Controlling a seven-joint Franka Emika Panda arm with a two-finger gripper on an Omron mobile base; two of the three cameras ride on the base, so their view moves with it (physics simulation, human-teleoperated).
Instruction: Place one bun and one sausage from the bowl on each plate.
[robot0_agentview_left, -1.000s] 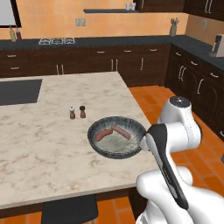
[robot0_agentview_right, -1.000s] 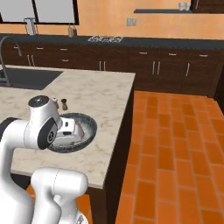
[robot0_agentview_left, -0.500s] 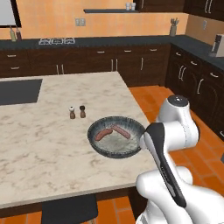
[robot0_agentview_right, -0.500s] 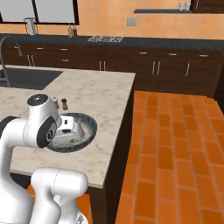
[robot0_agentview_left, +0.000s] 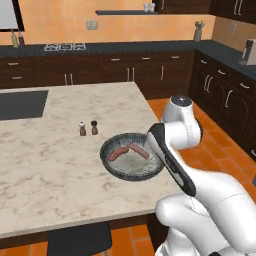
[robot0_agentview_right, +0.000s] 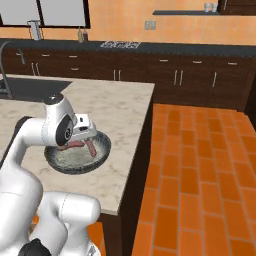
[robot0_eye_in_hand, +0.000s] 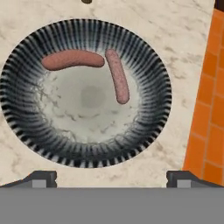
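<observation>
Counter (robot0_agentview_left: 45, 165): pale marble island top, carrying all items below.

Salt and pepper shakers (robot0_agentview_left: 88, 128): one pair, upright, side by side, just behind the bowl; likely mere kitchen clutter, well clear of the work.

Bowl (robot0_agentview_left: 116, 167): wide, dark, streaky rim, near the counter's right edge, within the arm's reach.

Sausages (robot0_eye_in_hand: 73, 59): two, lying in the bowl's far half, ends nearly meeting at an angle (robot0_eye_in_hand: 118, 75); no buns seen inside.

Gripper (robot0_eye_in_hand: 112, 178): jaws spread wide, nothing held, poised above the bowl, seemingly placed to pick a sausage.
</observation>
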